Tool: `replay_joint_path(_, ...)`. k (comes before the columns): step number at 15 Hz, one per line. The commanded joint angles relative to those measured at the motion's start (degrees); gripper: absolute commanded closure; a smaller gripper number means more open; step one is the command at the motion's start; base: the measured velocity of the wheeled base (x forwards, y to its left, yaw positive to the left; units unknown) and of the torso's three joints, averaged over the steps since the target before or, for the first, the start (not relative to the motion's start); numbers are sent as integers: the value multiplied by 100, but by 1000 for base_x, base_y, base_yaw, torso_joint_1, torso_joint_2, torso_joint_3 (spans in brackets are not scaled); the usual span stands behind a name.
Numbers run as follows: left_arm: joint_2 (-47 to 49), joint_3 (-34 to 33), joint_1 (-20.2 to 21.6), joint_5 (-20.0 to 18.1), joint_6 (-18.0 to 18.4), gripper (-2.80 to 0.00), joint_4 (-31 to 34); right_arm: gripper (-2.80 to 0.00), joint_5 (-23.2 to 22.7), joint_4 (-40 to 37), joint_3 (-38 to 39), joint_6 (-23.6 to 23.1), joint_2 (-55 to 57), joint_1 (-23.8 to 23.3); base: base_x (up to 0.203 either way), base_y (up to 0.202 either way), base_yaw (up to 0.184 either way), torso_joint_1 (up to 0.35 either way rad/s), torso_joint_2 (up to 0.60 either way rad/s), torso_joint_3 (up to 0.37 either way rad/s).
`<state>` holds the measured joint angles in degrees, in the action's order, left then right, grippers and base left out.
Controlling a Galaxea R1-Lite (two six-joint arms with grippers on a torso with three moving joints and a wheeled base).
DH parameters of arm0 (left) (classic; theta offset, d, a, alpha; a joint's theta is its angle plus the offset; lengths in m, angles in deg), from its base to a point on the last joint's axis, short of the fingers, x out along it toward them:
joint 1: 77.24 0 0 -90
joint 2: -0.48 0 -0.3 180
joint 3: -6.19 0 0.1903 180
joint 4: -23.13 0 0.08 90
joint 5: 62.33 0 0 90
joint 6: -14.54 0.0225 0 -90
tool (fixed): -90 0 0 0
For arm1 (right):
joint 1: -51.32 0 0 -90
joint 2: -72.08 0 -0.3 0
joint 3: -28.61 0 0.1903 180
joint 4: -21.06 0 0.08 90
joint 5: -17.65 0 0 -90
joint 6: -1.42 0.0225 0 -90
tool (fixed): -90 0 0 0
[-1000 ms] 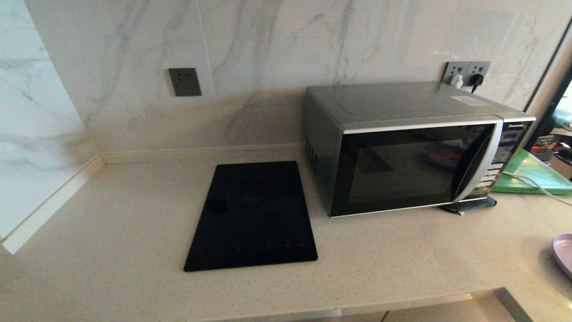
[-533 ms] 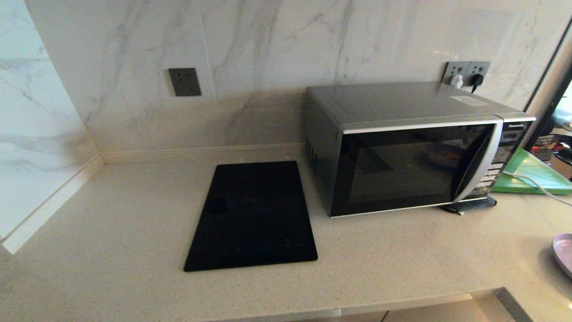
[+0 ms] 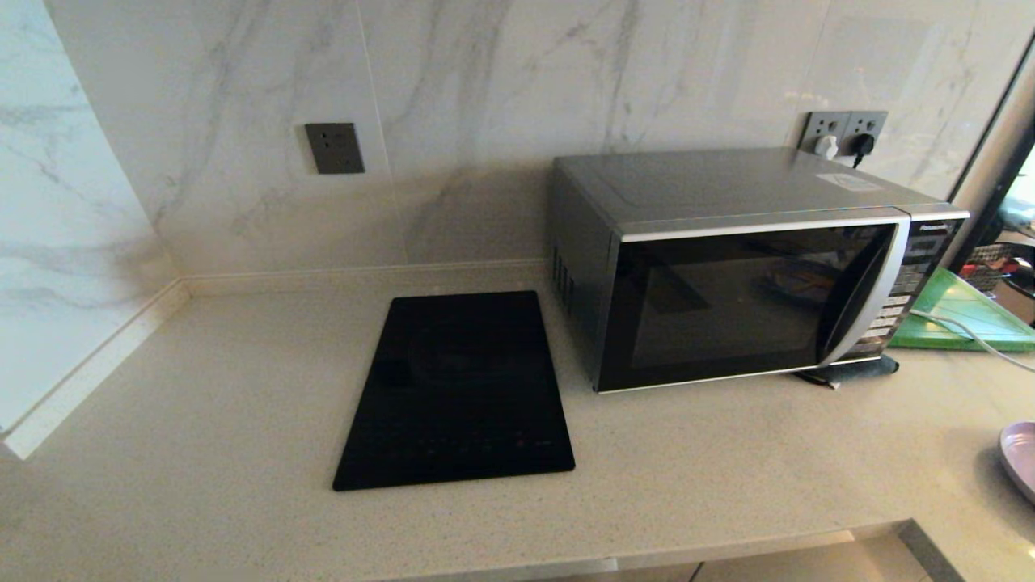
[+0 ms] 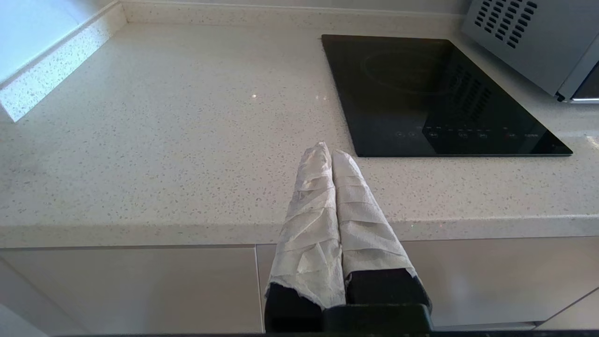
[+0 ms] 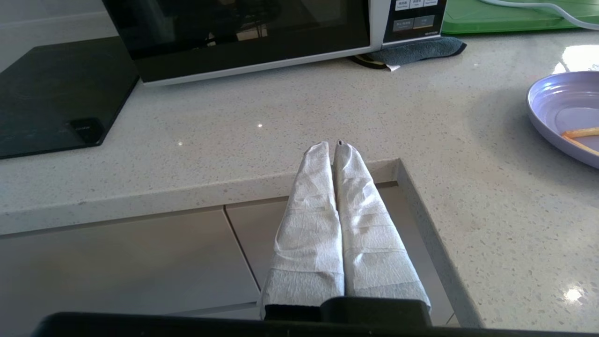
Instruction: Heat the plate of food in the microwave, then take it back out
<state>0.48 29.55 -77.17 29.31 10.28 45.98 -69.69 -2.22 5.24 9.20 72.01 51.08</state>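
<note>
The silver-grey microwave [image 3: 728, 267] stands at the back right of the counter with its black glass door closed. The lavender plate of food [image 5: 566, 112] lies on the counter to its right and nearer the front, with orange fry sticks [image 5: 580, 133] on it; only its rim [image 3: 1020, 453] shows in the head view. My right gripper [image 5: 333, 146] is shut and empty, low in front of the counter edge, left of the plate. My left gripper [image 4: 330, 150] is shut and empty too, before the counter edge near the cooktop. Both have white-wrapped fingers.
A flat black cooktop [image 3: 457, 392] lies left of the microwave. A green board [image 3: 962, 311] with a white cable across it sits behind the plate. A dark cloth [image 3: 849, 370] pokes out under the microwave's right corner. The counter front steps back in a notch [image 3: 889, 533].
</note>
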Motion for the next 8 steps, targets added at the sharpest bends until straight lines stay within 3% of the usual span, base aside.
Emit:
replay_joint_path(1, 9, 0, 1, 3, -6, 0, -2, 0, -2, 0, 9, 4, 7, -2, 0, 0, 0, 0, 0, 0)
replay_joint_path(8, 9, 0, 1, 3, -12, 0, -2, 0, 6, 0, 9, 31, 7, -2, 0, 0, 0, 0, 0, 0)
